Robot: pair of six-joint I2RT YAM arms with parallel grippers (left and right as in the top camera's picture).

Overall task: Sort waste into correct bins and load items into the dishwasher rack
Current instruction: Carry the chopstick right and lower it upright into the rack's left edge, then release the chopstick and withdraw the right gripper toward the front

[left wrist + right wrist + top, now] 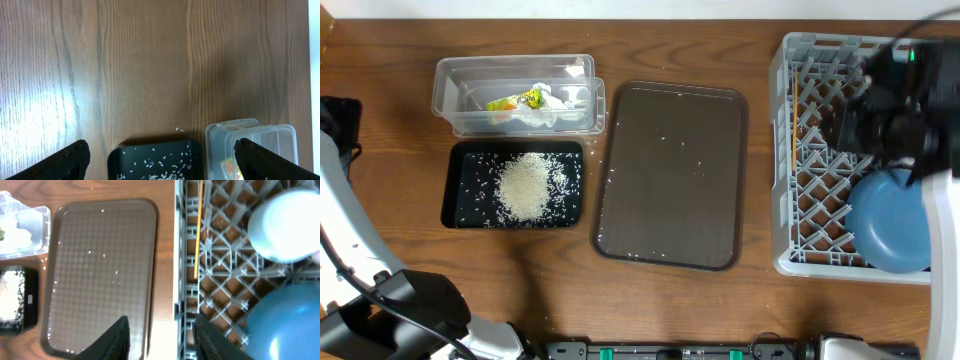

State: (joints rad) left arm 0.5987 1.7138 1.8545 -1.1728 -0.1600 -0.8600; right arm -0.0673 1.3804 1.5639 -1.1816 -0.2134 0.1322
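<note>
The grey dishwasher rack (785, 150) stands at the right and also shows in the right wrist view (181, 240). In it are the dark-blue plate (888, 222) (285, 325), a pale bowl (287, 225) upside down, and the thin wooden stick (793, 150) (198, 230). The rice heap (525, 187) lies in the black tray (460, 190) (155, 155). The crumpled wrapper (525, 102) lies in the clear tub (450, 80) (250, 135). My right gripper (162, 330) is partly shut and empty over the rack's left wall. My left gripper (160, 165) is wide open and empty above the tray and tub ends. The pink cup is hidden.
The large brown serving tray (670, 175) (100, 265) lies between the bins and the rack, with a few stray rice grains on it. The right arm (895, 90) covers the rack's far part. The left arm (350, 230) runs along the table's left edge.
</note>
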